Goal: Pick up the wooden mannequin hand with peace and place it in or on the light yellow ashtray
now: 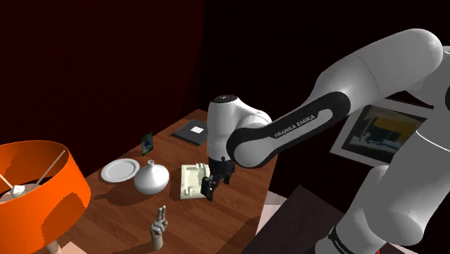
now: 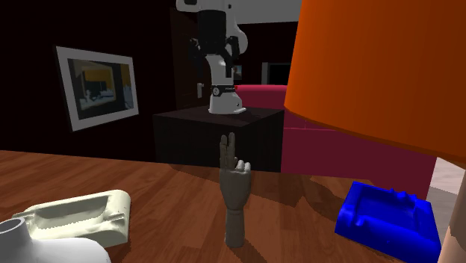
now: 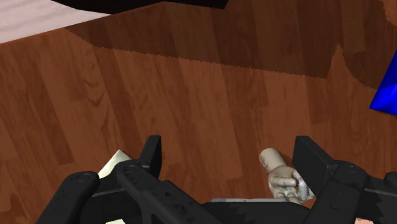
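Observation:
The wooden mannequin hand stands upright on the table with two fingers raised, near the front edge in the shoulder view; the second exterior view shows this hand from close by. The light yellow ashtray lies further back on the table, and it sits to the left of the hand in the second exterior view. My gripper hangs open high above bare table, apart from the hand. In the wrist view the gripper holds nothing; the hand shows beside one fingertip, and an ashtray corner beside the other.
A white vase and white plate stand left of the ashtray. An orange lamp rises at the table's front left. A dark book and small frame lie at the back. A blue ashtray sits near the hand.

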Motion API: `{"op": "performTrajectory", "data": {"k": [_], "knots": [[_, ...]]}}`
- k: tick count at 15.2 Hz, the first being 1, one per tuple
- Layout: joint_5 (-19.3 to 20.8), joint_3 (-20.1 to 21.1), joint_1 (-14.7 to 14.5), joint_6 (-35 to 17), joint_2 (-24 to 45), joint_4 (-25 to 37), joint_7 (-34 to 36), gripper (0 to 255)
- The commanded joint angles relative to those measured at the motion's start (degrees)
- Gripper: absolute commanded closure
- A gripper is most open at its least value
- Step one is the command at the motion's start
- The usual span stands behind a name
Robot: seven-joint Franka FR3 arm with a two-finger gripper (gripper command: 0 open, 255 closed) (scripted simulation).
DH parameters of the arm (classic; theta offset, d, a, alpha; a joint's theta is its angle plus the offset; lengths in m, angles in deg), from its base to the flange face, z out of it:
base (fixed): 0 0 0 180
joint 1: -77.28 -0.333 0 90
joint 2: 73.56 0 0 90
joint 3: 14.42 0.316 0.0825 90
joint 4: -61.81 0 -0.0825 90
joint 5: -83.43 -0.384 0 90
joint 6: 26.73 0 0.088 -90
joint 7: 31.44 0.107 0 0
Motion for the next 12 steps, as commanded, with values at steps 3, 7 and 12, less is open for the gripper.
{"op": "performTrajectory", "data": {"k": [3, 7, 12], "knots": [[7.5, 1.4, -1.5, -4.5, 9.9, 5.1, 7.7, 0], [15.3, 0.3, -4.8, -6.4, 19.6, 11.9, 14.7, 0], [22.8, -2.7, -10.5, -6.8, 31.0, 22.1, 21.2, 0]]}}
